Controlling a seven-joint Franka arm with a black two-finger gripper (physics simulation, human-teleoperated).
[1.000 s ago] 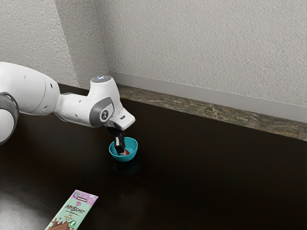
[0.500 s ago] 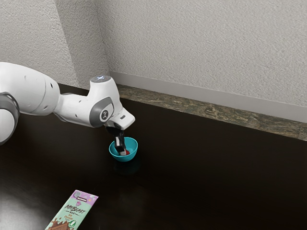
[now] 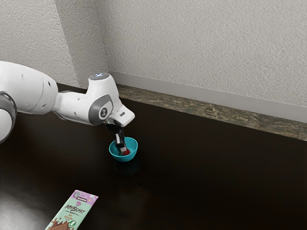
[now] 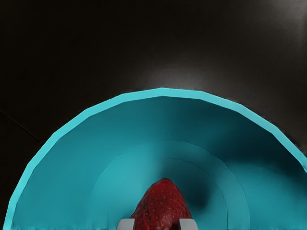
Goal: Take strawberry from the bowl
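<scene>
The end effector [image 3: 123, 151] holds the strawberry [image 4: 163, 206], with a grey fingertip [image 4: 125, 224] touching it on one side and the other fingertip touching the opposite side. Taking 12 o'clock as the exterior view's top, the arm [image 3: 76, 108] comes down to the bowl [image 3: 135, 149] from between 10 and 11 o'clock, and the end effector reaches inside the rim, tilted. The strawberry is right at its tips, its red showing on their 5 o'clock side, and lies within the bowl's walls, below the rim. In the wrist view its narrow, seeded end pokes out past the fingertips, over the bowl's floor; whether it touches that floor I cannot tell. The blue bowl sits upright on the dark bench [image 3: 206, 177]. A chocolate bar [image 3: 76, 209] lies flat on the same bench, well apart from the bowl, between 7 and 8 o'clock from it.
</scene>
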